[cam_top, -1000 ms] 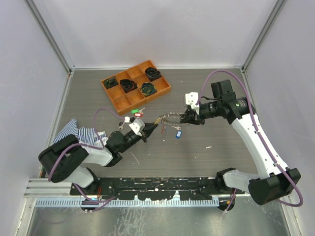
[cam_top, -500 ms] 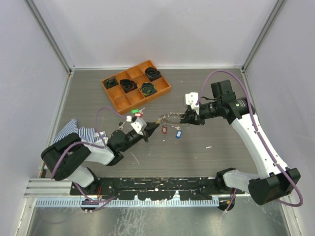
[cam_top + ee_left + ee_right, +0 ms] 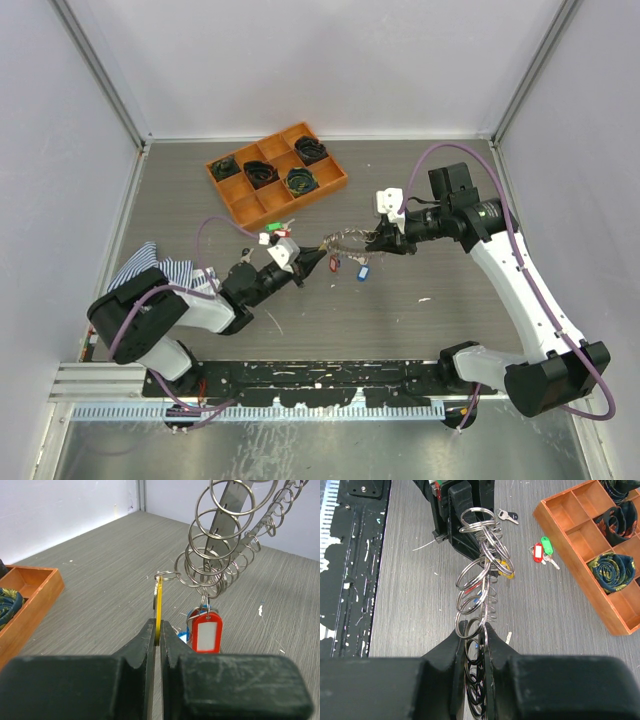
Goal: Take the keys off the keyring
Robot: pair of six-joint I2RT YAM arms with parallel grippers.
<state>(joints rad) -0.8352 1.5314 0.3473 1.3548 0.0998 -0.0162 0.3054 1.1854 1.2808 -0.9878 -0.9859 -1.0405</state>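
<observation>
— Where is the keyring?

— The keyring (image 3: 346, 240) is off the table (image 3: 400, 325), stretched between the two claws near the middle. From the left wrist it looks like a dense cluster of silver split rings (image 3: 220, 555) hanging from above.

— Who has hold of it?

— The right claw (image 3: 379, 240) is clamped on the rings at its end. In the right wrist view the rings (image 3: 479, 565) run straight out from between its fingers (image 3: 451, 645).

— And the left claw?

— The left claw (image 3: 159, 628) is pinched together on a yellow tag (image 3: 159, 607), seen edge-on, standing upright between its tips. The tag's small ring sits right against the cluster, but I cannot tell whether it is linked to it.

— Any other keys on the ring?

— A red tag (image 3: 206, 635) hangs from the lowest rings, just beside the yellow one, with a blue tag (image 3: 189, 630) partly hidden behind it.

— And off the ring?

— A green tag (image 3: 546, 544) and another red tag (image 3: 537, 553) lie on the table just beside the orange tray (image 3: 555, 527), and a silver key (image 3: 507, 515) with a black tag lies a little apart from them.

— What is in the tray?

— Dark coiled bundles (image 3: 263, 172) in four compartments. A striped cloth (image 3: 160, 270) lies at the left edge of the table.
</observation>
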